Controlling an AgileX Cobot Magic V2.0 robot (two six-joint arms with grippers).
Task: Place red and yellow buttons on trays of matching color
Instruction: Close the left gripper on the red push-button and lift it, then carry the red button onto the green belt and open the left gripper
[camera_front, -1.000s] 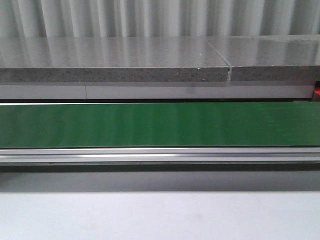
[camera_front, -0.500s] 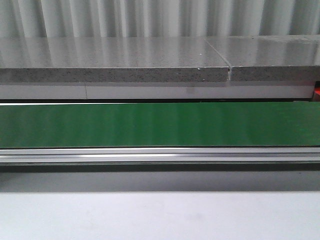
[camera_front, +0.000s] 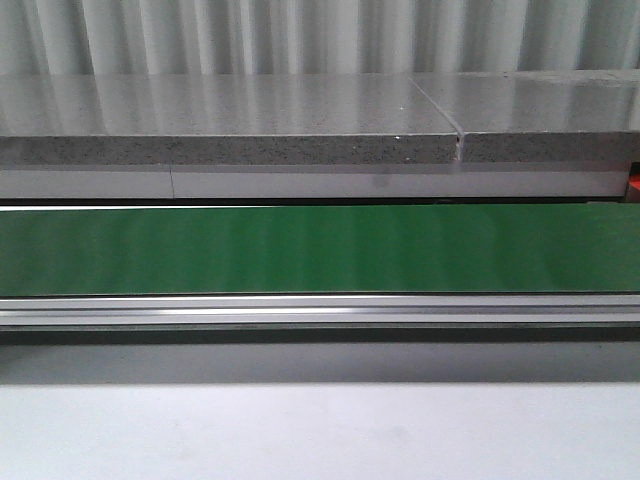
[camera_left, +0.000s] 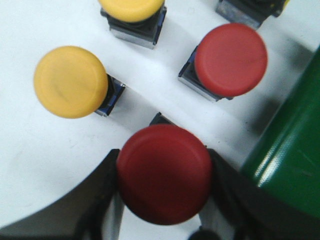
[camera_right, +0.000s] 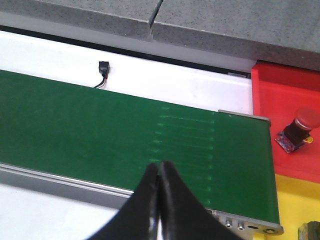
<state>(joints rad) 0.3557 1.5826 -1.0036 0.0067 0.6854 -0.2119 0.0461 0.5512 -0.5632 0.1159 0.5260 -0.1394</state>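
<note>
Over the white table, front view unchanged; our L gripper (camera_left: 162, 200) clamps red button (camera_left: 164, 172), R gripper (camera_right: 159, 172) jaws together, empty.

Green belt (camera_front: 320, 250): smooth, slight sheen. Rail (camera_front: 320, 310): brushed metal. Slab (camera_front: 230, 150): speckled, stone-like. Red button cap (camera_left: 164, 172): smooth plastic, semi-matt.

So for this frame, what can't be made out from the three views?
- Front view: both arms, all buttons and the yellow tray lie outside it, and all but a sliver of the red one; the green conveyor belt and grey stone ledge show.
- Left wrist view: the near red mushroom-cap button hides its own base, so finger contact on it is unclear; a yellow button is cut off by the picture edge.
- Right wrist view: the yellow plastic tray is cut off, its contents only partly seen.
</note>
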